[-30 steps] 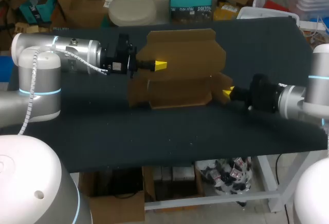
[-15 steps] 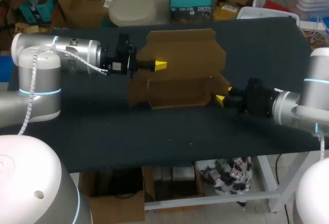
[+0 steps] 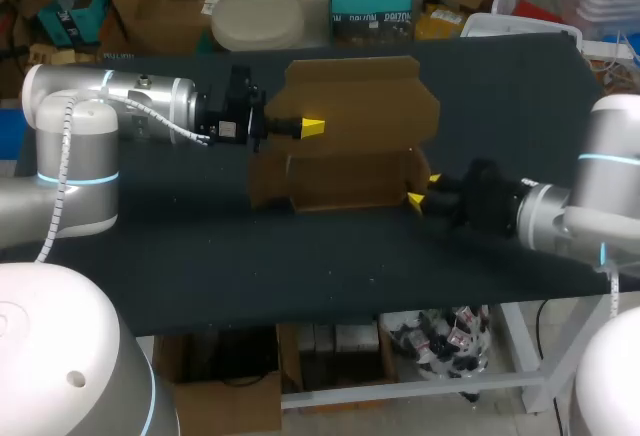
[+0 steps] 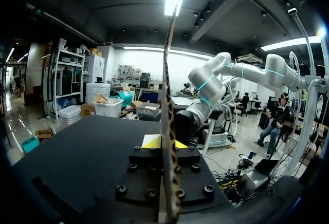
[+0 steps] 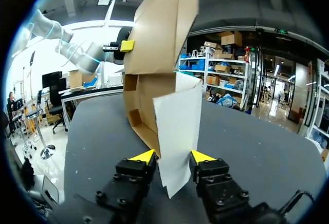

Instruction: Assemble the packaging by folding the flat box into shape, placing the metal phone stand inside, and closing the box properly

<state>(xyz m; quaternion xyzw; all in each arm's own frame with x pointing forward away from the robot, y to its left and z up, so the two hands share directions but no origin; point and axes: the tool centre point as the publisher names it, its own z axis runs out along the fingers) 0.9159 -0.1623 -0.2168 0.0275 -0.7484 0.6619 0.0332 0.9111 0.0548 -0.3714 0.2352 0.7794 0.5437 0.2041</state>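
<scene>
Most of the job is waiting, we are judging from above: the box is standing partly folded, our left gripper at its tall back panel, our right gripper at its right end, no phone stand showing. Along the left wrist, we are seeing that panel edge-on, pinched between closed fingers. Along the right wrist, a side flap is lying inside the gripper, though we cannot tell whether it is clamped; more folding, loading and closing are remaining.

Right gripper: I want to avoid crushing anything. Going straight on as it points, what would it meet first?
The pale flap of the cardboard box, which the right gripper already straddles; pushing on would probably press it into the box's walls just beyond.
</scene>
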